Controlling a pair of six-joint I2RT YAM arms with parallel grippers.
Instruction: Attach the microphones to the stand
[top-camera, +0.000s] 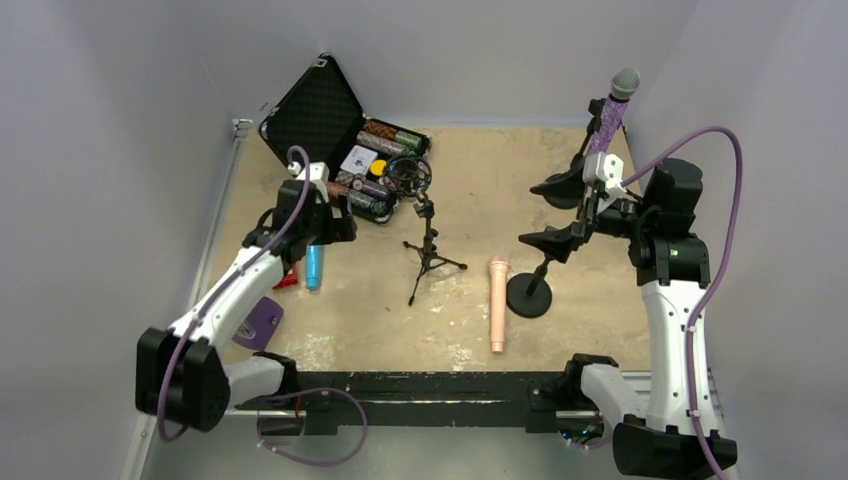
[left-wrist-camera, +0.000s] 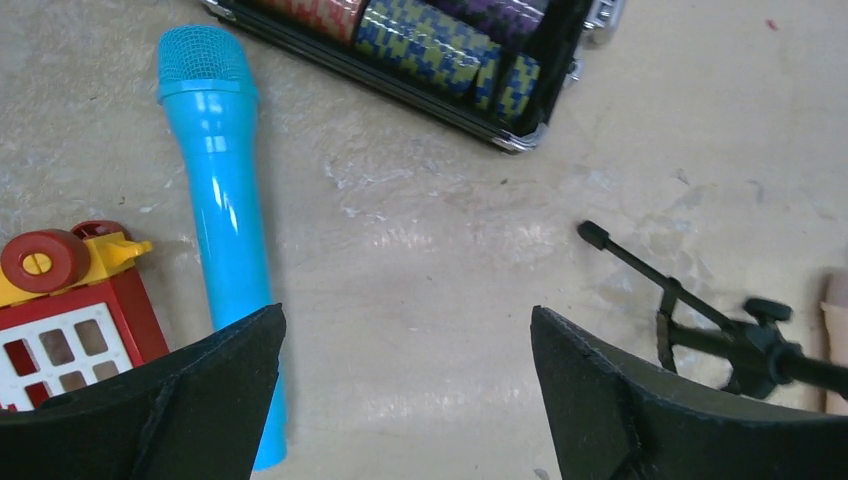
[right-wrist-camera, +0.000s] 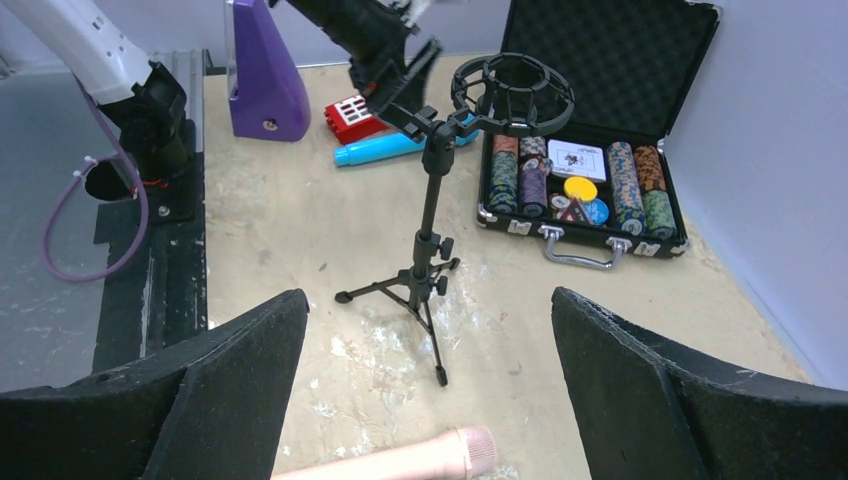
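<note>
The glittery purple microphone stands upright in a stand at the back right. The peach-pink microphone lies flat on the table; its head shows in the right wrist view. The blue microphone lies at the left, long in the left wrist view. A black tripod stand with a ring mount stands mid-table. A round-base stand stands right of the pink microphone. My left gripper is open and empty, just right of the blue microphone. My right gripper is open and empty, above the round-base stand.
An open black case of poker chips lies at the back left. A red toy block lies left of the blue microphone. A purple wedge sits near the left arm. Grey walls close in on three sides.
</note>
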